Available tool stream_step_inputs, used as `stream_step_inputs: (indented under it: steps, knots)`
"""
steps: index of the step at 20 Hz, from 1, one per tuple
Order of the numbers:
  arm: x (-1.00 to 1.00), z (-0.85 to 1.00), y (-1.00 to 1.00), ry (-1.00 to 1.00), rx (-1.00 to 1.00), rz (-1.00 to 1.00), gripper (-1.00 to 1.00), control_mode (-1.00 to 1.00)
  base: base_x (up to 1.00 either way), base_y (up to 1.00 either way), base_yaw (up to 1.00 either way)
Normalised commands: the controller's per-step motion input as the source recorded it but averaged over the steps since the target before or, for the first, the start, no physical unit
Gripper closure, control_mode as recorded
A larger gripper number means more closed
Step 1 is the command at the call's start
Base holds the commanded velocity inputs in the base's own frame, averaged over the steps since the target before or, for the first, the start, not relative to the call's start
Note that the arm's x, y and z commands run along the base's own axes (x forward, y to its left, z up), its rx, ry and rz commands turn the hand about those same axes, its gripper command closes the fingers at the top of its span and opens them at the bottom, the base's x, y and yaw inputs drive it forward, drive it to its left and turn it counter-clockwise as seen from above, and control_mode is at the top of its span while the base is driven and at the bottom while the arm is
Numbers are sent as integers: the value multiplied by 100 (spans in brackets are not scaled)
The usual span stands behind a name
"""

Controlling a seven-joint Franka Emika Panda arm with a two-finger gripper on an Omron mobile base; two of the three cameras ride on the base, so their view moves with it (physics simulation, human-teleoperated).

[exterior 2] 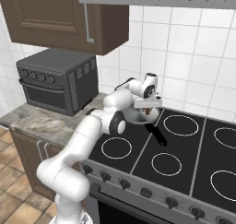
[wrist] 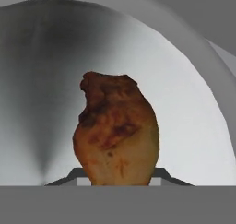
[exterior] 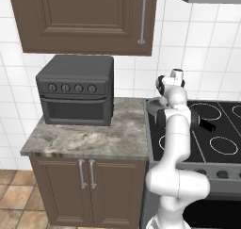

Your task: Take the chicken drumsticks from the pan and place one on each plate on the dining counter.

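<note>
One drumstick (wrist: 116, 131) sits dead centre between the two dark finger tips at the bottom of the hand view, golden-brown, its broad end close to the camera and its narrower end pointing away across the pan's (wrist: 184, 103) pale grey floor. The finger tips peek out on either side of the meat, right against it, so the jaws look clenched on the drumstick, though the contact itself is hidden behind the meat. From the right base view, the gripper (exterior 2: 147, 110) points straight down into the pan (exterior 2: 136, 117), which rests on the stove (exterior 2: 184, 158) at its rear left corner, the long dark handle (exterior 2: 156, 136) running out toward the front between the burner rings; a small brown bit shows at the finger tips there. From the left base view, the arm covers most of the pan (exterior: 153, 108), with the handle (exterior: 206, 125) poking out to the right. Beside the stove, a dark toaster oven (exterior: 75, 89) stands on the short marble counter (exterior: 89, 138), toward its back edge.
</note>
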Motion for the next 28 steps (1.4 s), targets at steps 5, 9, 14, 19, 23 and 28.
stream_step_inputs:
  steps: [5, 9, 14, 19, 23, 28]
  knots:
    - [-15, -5, 0, 0, 0, 0, 100, -100, 0, 0, 0]
    - [-19, 39, -7, -2, 8, 0, 100, -100, 0, 0, 0]
    - [-76, 64, -2, -25, 4, -1, 100, -100, 0, 0, 0]
    - [-92, 14, 42, -23, -1, -1, 100, -100, 0, 0, 0]
    - [-82, -8, 77, -12, -9, 0, 100, -100, 0, 0, 0]
    - [-91, -12, 73, -16, -11, 0, 100, -100, 0, 0, 0]
